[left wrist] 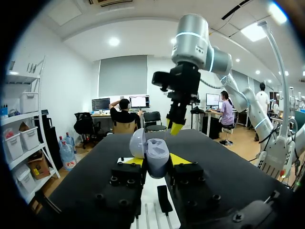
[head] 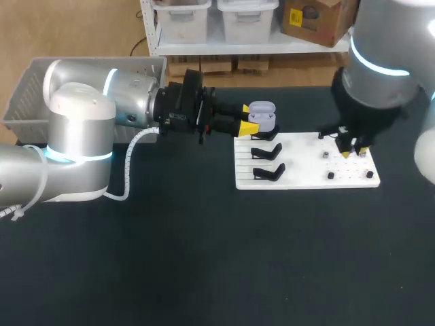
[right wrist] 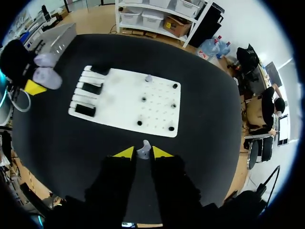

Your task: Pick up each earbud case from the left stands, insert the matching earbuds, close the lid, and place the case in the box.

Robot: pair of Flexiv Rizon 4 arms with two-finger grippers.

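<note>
White board (head: 306,161) on the dark worktop (head: 204,258) is my landmark: above its far left corner the left hand (head: 249,118) pinches the lilac earbud case (head: 263,115) from two sides, lid open. Above the board's right part the right hand (head: 355,151) grips a small pale earbud (right wrist: 144,150) between its tips. I judge the earbud must cross the board toward its far left corner, to the open case.

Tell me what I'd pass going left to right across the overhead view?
The grey box → left gripper → the open earbud case it holds → right gripper, pinching an earbud.
</note>
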